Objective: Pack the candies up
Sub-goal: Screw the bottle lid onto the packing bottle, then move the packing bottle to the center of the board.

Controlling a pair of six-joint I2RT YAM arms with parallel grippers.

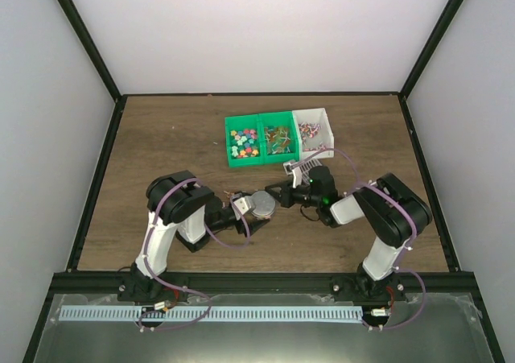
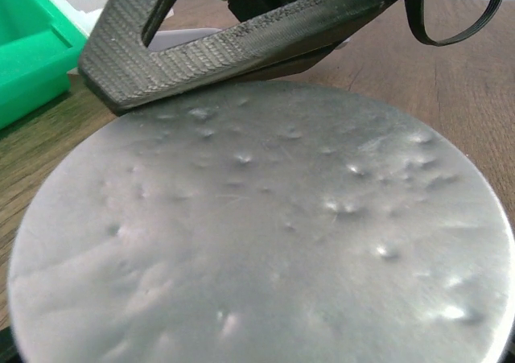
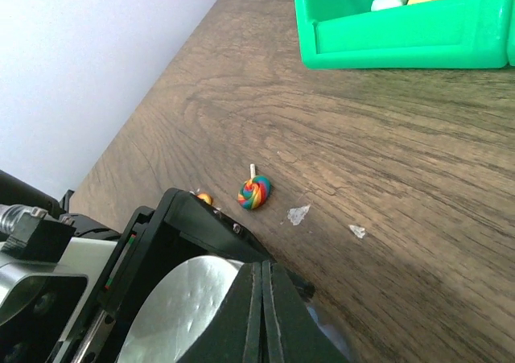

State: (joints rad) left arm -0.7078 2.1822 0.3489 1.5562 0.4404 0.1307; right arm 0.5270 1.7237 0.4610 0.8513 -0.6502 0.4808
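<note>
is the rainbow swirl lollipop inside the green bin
No, the rainbow swirl lollipop lies on the wooden table, well apart from the green bin.

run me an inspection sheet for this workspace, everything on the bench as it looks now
surface: brown wooden table, no spill seen
job's things: tiny bright candies fill the left green plastic bin; more sweets in the white bin; rainbow swirl lollipop and small orange sweet loose on the table
clutter: clear wrapper scraps beside the lollipop
grippers: left gripper holds a silver dimpled round disc; right gripper has its fingers together at the disc's rim
cables: purple cables loop along both arms, no snag seen
surroundings: white walls, black frame
</note>
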